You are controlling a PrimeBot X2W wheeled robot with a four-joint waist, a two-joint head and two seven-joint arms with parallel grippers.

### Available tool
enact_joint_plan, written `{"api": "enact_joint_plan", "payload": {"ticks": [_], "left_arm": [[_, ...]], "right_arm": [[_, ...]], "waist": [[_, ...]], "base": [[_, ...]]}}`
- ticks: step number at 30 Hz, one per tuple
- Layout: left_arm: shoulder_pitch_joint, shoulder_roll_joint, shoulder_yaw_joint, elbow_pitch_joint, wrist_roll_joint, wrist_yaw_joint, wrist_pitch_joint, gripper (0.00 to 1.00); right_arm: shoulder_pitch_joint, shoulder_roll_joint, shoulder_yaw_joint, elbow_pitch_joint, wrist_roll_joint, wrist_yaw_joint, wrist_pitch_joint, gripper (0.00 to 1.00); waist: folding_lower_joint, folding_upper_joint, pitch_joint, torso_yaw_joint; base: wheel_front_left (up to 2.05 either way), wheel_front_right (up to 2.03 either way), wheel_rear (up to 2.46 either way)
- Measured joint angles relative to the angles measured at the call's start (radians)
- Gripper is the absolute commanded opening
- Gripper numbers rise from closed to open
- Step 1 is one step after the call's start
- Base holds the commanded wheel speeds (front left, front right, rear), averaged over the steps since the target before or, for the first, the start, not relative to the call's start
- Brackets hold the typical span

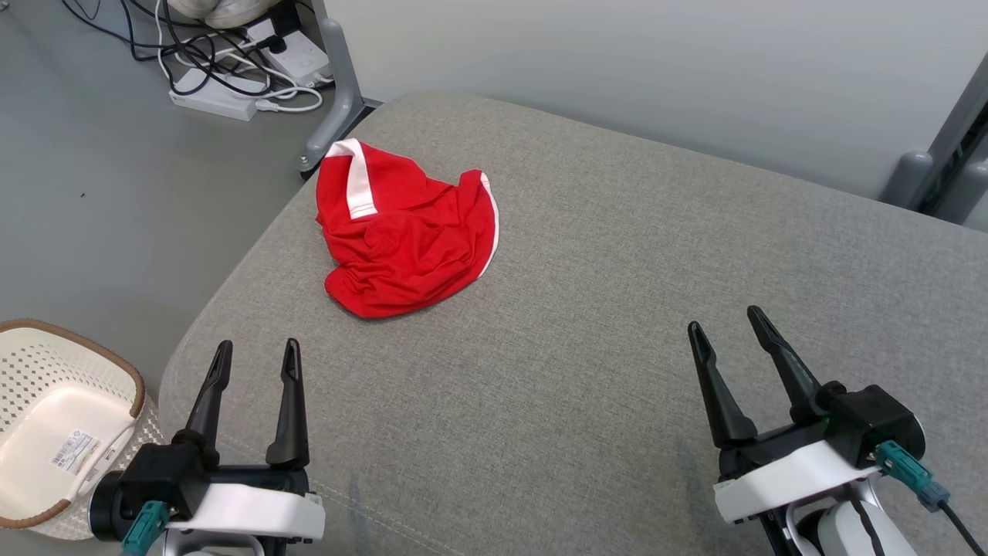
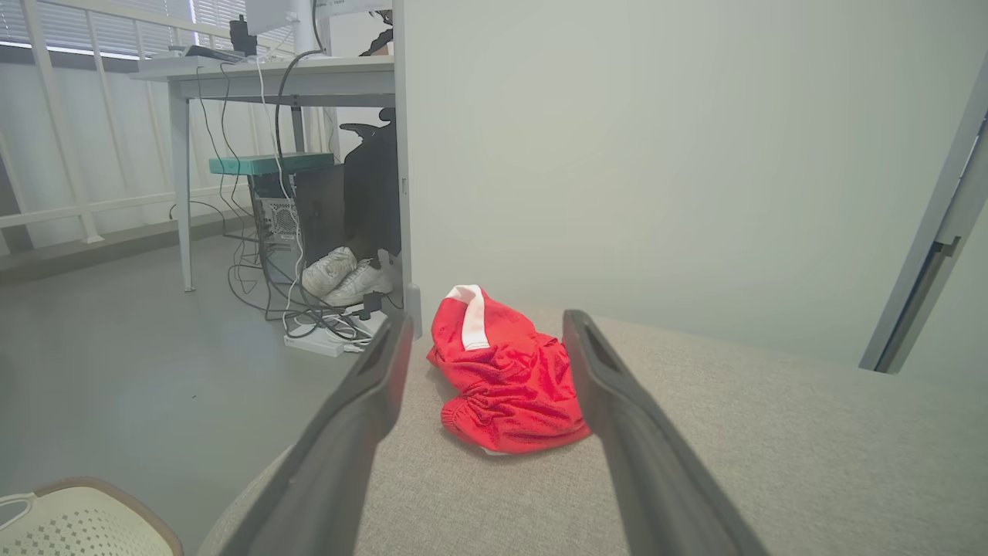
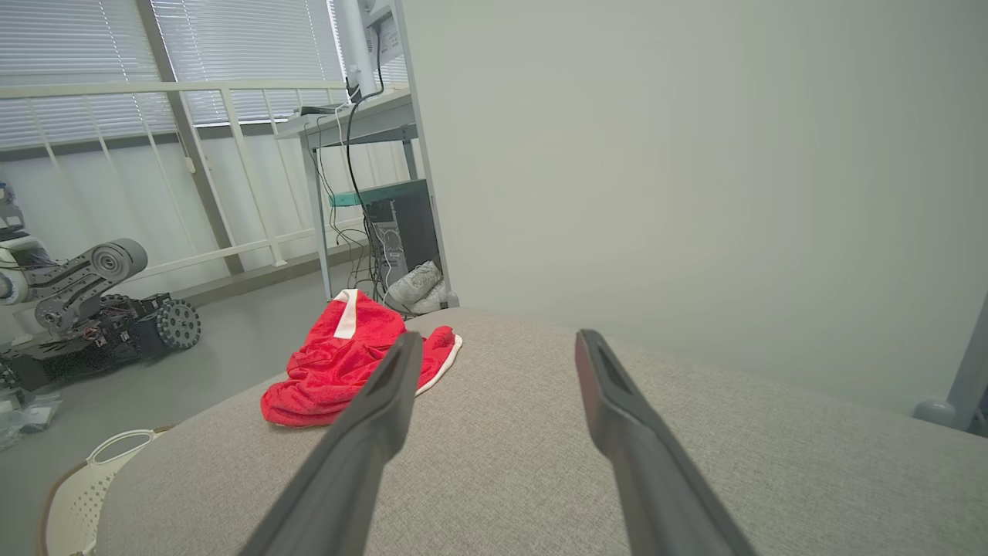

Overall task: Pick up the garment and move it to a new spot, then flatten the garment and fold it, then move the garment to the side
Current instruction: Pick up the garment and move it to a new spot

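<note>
**Head view**
- Item: garment point(image 1: 405, 232), red with white stripes, lying crumpled in a loose heap at the far left corner of the grey cushion point(image 1: 587, 324).
- Handling (judged): light, soft, limp knit. It will sag and drape when lifted and is not fragile. The mesh-like cloth may slide a little on the fingers.
- Where to take hold (judged): a raised fold, or the gathered hem at the near edge, rather than the flat middle.
- Left gripper point(image 1: 258, 344): fingers spread, empty, low left, well apart from the garment.
- Right gripper point(image 1: 725, 318): fingers spread, empty, low right, farther off.
- Writing: the pale basket point(image 1: 77, 340) carries a barcode sticker point(image 1: 76, 450), its print too small to read. No brand shows on the garment.

**Left wrist view**
- The garment point(image 2: 505, 371) sits ahead, framed between the parted fingers of the left gripper point(image 2: 488, 318), with nothing held.
- A white stripe runs up its far end and the bunched hem faces the camera.
- No readable writing.

**Right wrist view**
- The garment point(image 3: 340, 363) lies ahead and to the left, partly behind one finger of the right gripper point(image 3: 500, 338), whose jaws are wide and empty.
- No readable writing.
</note>
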Motion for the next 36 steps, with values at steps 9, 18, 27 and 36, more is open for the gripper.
{"api": "enact_joint_plan", "payload": {"ticks": [9,18,27,36], "left_arm": [[-0.079,0.009,0.033,0.132,-0.006,-0.041,0.000,1.00],[-0.329,0.086,0.080,0.362,-0.054,-0.081,0.035,1.00],[-0.520,0.142,0.075,0.503,-0.087,-0.100,0.114,1.00],[-0.716,0.196,0.078,0.727,-0.142,-0.116,0.295,1.00]], "right_arm": [[-0.003,-0.005,0.004,-0.046,-0.030,0.000,0.000,1.00],[-0.083,-0.052,0.034,-0.159,-0.077,0.000,0.050,1.00],[-0.133,-0.072,0.054,-0.269,-0.100,0.000,0.101,1.00],[-0.146,-0.077,0.051,-0.326,-0.118,0.000,0.129,1.00]], "waist": [[0.0000,0.0000,0.049,-0.011],[0.0000,0.0000,0.188,-0.081],[0.0000,0.0000,0.296,-0.154],[0.0000,0.0000,0.387,-0.246]], "base": [[0.00,0.00,0.00],[0.00,0.00,0.00],[0.00,0.00,0.00],[0.00,0.00,0.00]]}}
